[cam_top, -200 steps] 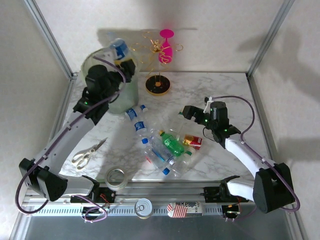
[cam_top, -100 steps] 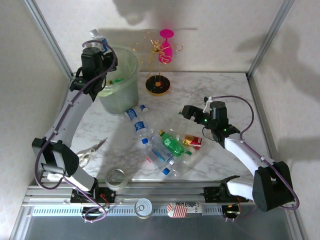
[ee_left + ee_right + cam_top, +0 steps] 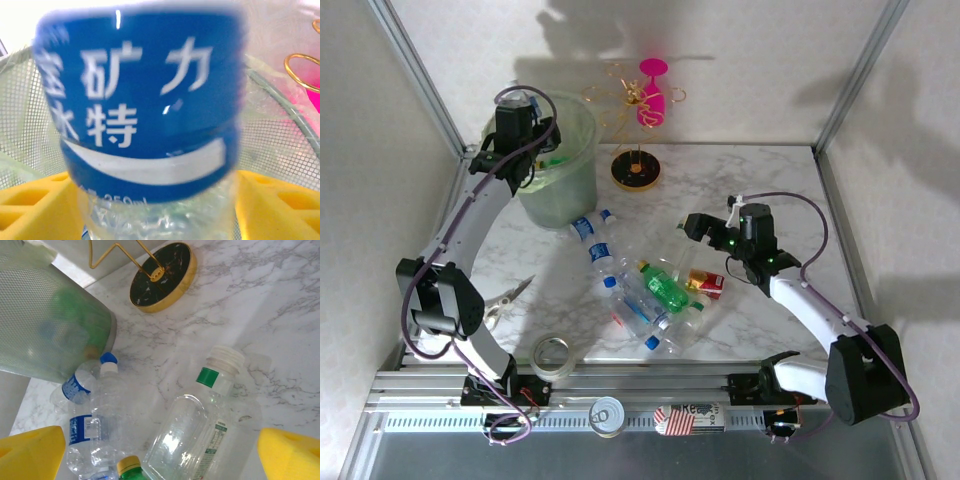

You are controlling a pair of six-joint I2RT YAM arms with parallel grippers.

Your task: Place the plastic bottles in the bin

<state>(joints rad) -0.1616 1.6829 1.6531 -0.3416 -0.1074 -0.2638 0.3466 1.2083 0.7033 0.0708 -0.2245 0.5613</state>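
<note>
Between the left fingers (image 3: 35, 210), a blurred blue-labelled bottle (image 3: 145, 100) blocks the bin (image 3: 27, 130)

Marble table (image 3: 760, 180), bottles (image 3: 665, 290), bin (image 3: 565, 190) (scissors (image 3: 505, 300), tape (image 3: 552, 355))

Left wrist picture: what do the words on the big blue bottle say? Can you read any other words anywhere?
"宝矿力" over "水特": white letters on the blue-label bottle.
"350ml", perhaps, just under the label; the first digit is blurred.
Print on the table bottles: too small to read.
</note>
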